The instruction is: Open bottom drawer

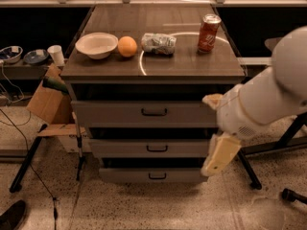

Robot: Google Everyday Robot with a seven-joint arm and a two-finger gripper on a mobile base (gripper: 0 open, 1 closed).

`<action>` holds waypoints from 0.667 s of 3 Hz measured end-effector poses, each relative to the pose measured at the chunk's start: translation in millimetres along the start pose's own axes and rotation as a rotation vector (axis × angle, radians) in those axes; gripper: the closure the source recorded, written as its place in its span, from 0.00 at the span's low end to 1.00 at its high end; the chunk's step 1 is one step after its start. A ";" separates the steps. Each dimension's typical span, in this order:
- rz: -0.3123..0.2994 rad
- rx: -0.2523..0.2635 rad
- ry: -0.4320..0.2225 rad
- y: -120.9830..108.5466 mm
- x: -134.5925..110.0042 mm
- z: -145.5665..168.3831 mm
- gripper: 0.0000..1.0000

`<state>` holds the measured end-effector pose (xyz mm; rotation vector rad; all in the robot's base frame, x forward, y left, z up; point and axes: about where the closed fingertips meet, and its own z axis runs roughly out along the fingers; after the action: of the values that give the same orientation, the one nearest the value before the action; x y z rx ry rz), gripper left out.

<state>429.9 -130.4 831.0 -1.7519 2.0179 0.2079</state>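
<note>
The bottom drawer (129,176) is the lowest of three grey drawers in the cabinet, with a low flat front and a small dark centre handle (157,176). A dark gap shows above its front. My white arm (268,99) reaches in from the right. My cream gripper (219,156) hangs in front of the cabinet's right side, at the height of the middle drawer (124,148) and just above the bottom drawer's right end. It holds nothing that I can see. The arm hides the right ends of the drawers.
On the cabinet top stand a white bowl (96,44), an orange (127,46), a crumpled silver bag (159,43) and a red can (209,33). A cardboard box (48,101) and black stand legs (26,159) are on the left. More stand legs (249,169) are on the right.
</note>
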 end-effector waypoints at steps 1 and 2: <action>0.017 -0.034 -0.050 14.5 3.5 65.8 0.00; 0.040 -0.071 -0.048 30.2 7.9 142.3 0.00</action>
<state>434.1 -75.0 696.4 -1.7339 2.0353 0.3353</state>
